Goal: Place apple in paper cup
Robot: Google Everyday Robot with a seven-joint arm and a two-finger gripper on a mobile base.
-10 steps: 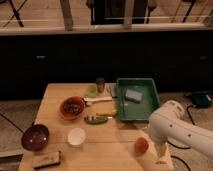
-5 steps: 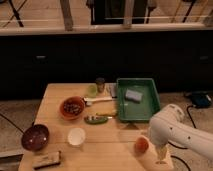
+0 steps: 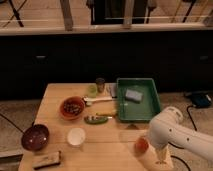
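Observation:
The apple [image 3: 141, 145], small, round and red-orange, lies on the wooden table [image 3: 107, 145] near its front right edge. The paper cup [image 3: 76, 136], small and white, stands upright left of the apple, about a third of the table's width away, and looks empty. My white arm [image 3: 172, 132] reaches in from the right. The gripper [image 3: 161, 159] hangs at its end just right of the apple and a little nearer the table's front edge, apart from the cup. I cannot tell whether it touches the apple.
An orange bowl with dark contents [image 3: 72, 107] and a maroon bowl [image 3: 35, 137] stand at the left. A green tray [image 3: 150, 112] holds a grey sponge [image 3: 133, 95]. A green item [image 3: 97, 119], a white utensil [image 3: 100, 101], a dark can [image 3: 100, 84] and a brown block [image 3: 46, 160] also lie on the table.
The arm and gripper have sunk slightly beside the apple. The apple and the cup have not moved.

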